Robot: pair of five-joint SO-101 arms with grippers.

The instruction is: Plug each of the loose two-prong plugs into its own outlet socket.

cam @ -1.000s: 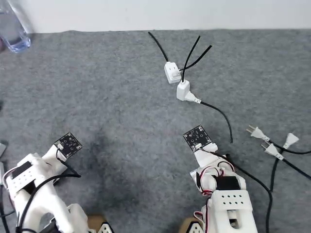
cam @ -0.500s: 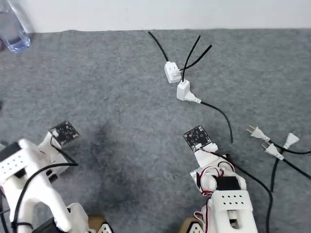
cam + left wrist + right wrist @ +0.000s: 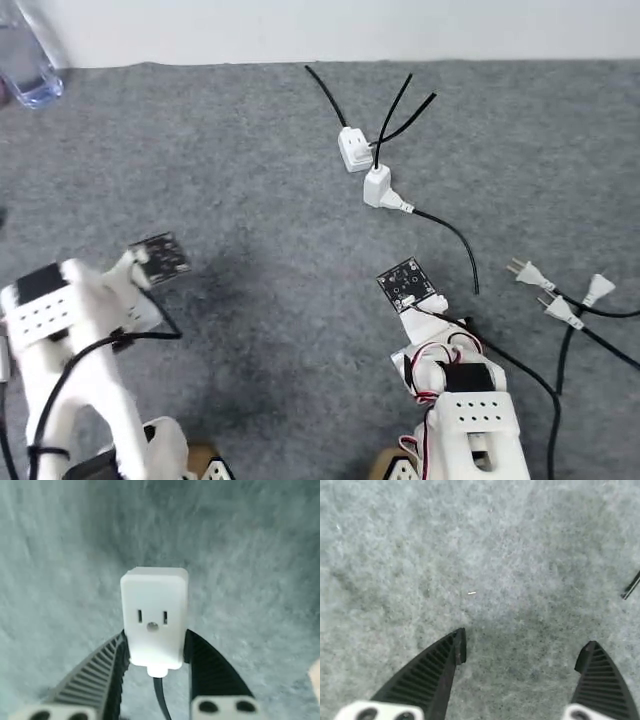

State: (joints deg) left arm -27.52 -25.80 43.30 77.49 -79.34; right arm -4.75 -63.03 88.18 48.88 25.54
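Observation:
My left gripper [image 3: 155,641] is shut on a white outlet socket [image 3: 154,615] with a black cord, its slots facing the camera above the grey carpet. The left arm [image 3: 70,310] stands at the lower left. Open over bare carpet, my right gripper [image 3: 525,642] belongs to the right arm [image 3: 460,390] at the lower middle. Two white sockets [image 3: 353,148] [image 3: 377,185] lie at the top centre; a white plug [image 3: 398,204] sits against the nearer one. Loose two-prong plugs [image 3: 523,271] [image 3: 560,312] lie at the right with a third white piece [image 3: 598,290].
Black cords [image 3: 455,240] run from the sockets and loop along the right edge [image 3: 560,380]. A clear bottle [image 3: 25,60] stands at the far left corner. A black cable end [image 3: 632,585] lies beside the right gripper.
The left arm has swung, carrying its wrist up and to the right in the high view. The right arm and the things on the carpet have stayed put.

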